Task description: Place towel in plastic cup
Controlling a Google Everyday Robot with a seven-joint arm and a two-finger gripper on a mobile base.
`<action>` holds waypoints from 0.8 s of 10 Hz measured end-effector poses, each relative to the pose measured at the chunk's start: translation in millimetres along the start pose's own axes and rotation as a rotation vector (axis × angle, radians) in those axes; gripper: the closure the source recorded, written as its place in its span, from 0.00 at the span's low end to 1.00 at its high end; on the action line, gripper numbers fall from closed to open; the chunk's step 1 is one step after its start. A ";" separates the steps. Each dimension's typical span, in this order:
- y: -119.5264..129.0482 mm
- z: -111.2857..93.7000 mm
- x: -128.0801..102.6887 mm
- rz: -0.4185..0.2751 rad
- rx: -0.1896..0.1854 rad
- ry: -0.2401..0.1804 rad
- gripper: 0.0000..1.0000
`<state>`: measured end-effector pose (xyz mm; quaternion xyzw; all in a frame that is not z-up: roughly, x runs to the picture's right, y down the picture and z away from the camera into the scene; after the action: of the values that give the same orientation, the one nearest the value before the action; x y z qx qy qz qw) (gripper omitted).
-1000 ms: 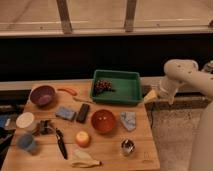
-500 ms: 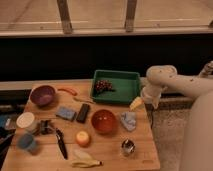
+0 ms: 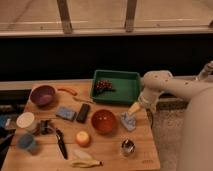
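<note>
The gripper point(image 3: 134, 108) is hanging just to the right of the red bowl point(image 3: 104, 120), close above the towel point(image 3: 127, 122); whether it is open or closed cannot be told. The towel, a pale blue crumpled cloth, is lying on the wooden table point(image 3: 107, 151) just beside the red bowl's right rim. The blue plastic cup point(image 3: 26, 142) is standing well to the left of the red bowl and slightly nearer the front, well apart from the towel. A green tray point(image 3: 125, 89) holding grapes point(image 3: 104, 85) is sitting behind the red bowl. A metal cup point(image 3: 128, 146) is standing to its front right.
</note>
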<state>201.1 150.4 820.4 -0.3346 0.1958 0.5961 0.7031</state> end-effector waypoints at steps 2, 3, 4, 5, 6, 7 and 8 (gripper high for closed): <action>7.1 1.4 2.5 -0.014 -0.002 0.000 0.20; 6.0 1.3 3.4 -0.012 -0.002 0.000 0.20; 6.5 1.3 3.1 -0.012 -0.002 0.000 0.20; 7.4 1.6 2.9 -0.015 0.000 0.001 0.20; 7.8 3.0 3.7 -0.021 0.008 0.007 0.20; 12.7 9.4 3.2 -0.039 0.022 0.022 0.20; 22.2 14.4 -0.9 -0.057 0.026 0.027 0.20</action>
<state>177.7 161.4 825.8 -0.3388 0.2032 0.5687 0.7215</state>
